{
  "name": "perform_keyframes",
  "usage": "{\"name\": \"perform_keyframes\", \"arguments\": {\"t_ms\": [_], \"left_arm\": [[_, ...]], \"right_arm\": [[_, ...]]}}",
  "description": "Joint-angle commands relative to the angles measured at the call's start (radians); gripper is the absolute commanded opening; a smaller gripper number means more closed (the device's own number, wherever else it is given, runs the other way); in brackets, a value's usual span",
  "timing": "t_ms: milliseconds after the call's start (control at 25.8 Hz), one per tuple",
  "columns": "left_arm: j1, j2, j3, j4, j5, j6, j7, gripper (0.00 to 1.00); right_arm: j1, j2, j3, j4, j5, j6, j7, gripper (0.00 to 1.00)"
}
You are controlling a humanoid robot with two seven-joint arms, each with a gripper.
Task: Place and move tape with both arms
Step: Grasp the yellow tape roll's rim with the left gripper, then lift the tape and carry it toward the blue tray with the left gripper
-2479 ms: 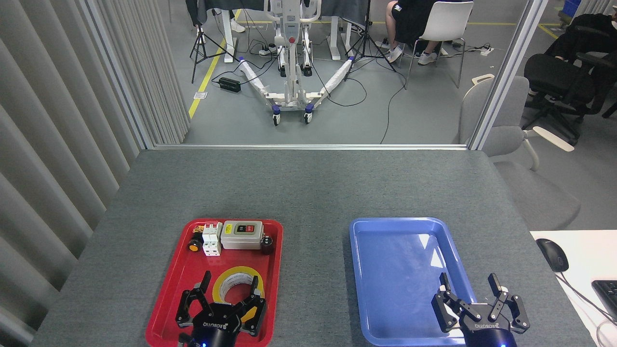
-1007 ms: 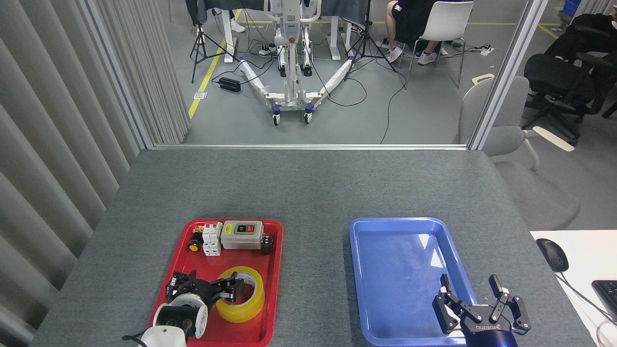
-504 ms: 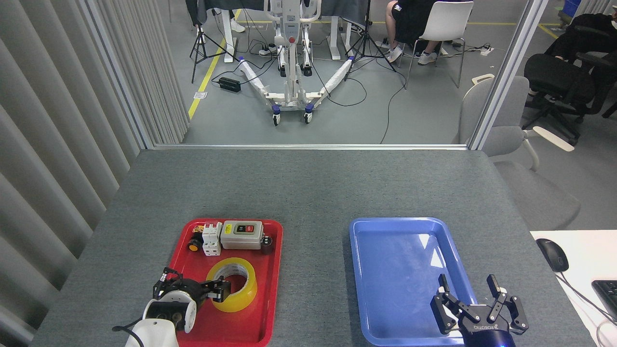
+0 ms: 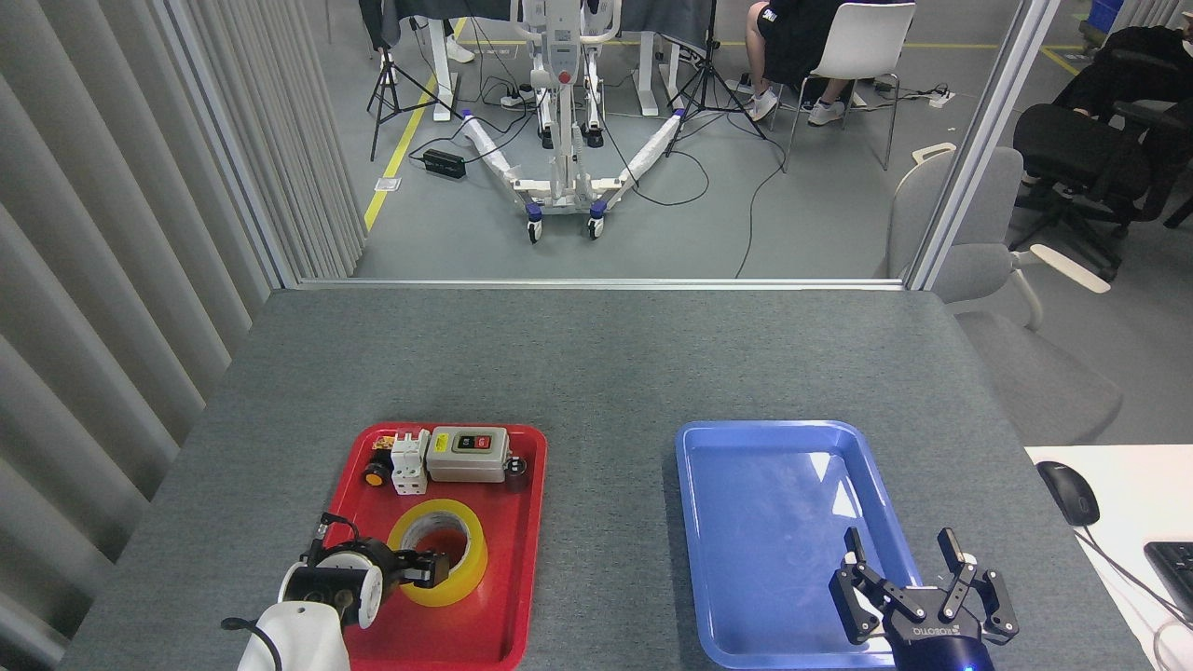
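Observation:
The tape, a wide yellow roll with a pale core, is over the middle of the red tray, tilted slightly. My left gripper reaches in from the lower left and is shut on the tape's near-left wall, one finger inside the core. My right gripper stands open and holds nothing, above the near right corner of the blue tray, which is bare.
At the red tray's far end sit a grey switch box, white breakers, a small yellow button and a black cylinder. A mouse and a keyboard lie on the white desk to the right.
My left gripper turned sideways and shut on the tape, then carried it a little left and toward the tray's middle. My right gripper has barely moved.

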Motion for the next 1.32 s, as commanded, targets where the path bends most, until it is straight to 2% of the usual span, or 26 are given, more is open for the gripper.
{"name": "perform_keyframes", "arguments": {"t_ms": [0,116,465,581,697,852,891,969,1046,1085,1278], "left_arm": [[-0.019,-0.004,-0.001,-0.006,0.017,-0.003,-0.119,1.00],[-0.028,-0.011,-0.001,0.000,0.020,0.000,-0.170,1.00],[-0.030,-0.012,-0.002,0.009,0.019,0.009,-0.168,1.00],[-0.030,-0.011,-0.002,0.012,0.017,0.006,-0.166,0.81],[-0.030,-0.011,-0.004,0.012,0.017,0.008,-0.154,0.47],[-0.030,-0.011,-0.005,0.019,0.010,0.012,-0.113,0.24],[-0.030,-0.009,-0.005,0.019,0.010,0.012,-0.113,0.19],[-0.030,-0.009,-0.005,0.017,0.011,0.011,-0.116,0.17],[-0.030,-0.009,-0.005,0.014,0.016,0.009,-0.119,0.03],[-0.030,-0.009,-0.005,0.011,0.019,0.005,-0.122,0.00],[-0.028,-0.007,-0.002,0.002,0.030,0.003,-0.125,0.00]], "right_arm": [[0.000,0.001,0.001,0.000,0.000,-0.001,-0.002,0.99],[0.001,0.000,0.001,0.000,0.000,-0.001,-0.002,0.99],[0.000,-0.002,0.005,0.000,0.000,-0.001,-0.002,0.99],[0.001,-0.002,0.005,0.000,0.000,-0.001,-0.002,0.99],[0.001,0.000,0.005,0.000,0.000,-0.001,-0.002,0.99],[0.001,-0.002,0.005,0.000,0.000,-0.001,-0.002,0.99],[0.001,-0.002,0.005,0.000,0.000,-0.001,-0.002,0.99],[0.001,0.000,0.005,0.000,0.000,-0.001,-0.002,0.99],[0.001,-0.002,0.005,0.000,0.000,-0.001,-0.002,0.99],[0.001,-0.002,0.005,0.000,0.000,-0.001,-0.002,0.99],[0.001,-0.003,0.005,0.000,0.000,-0.001,-0.002,0.99]]}}
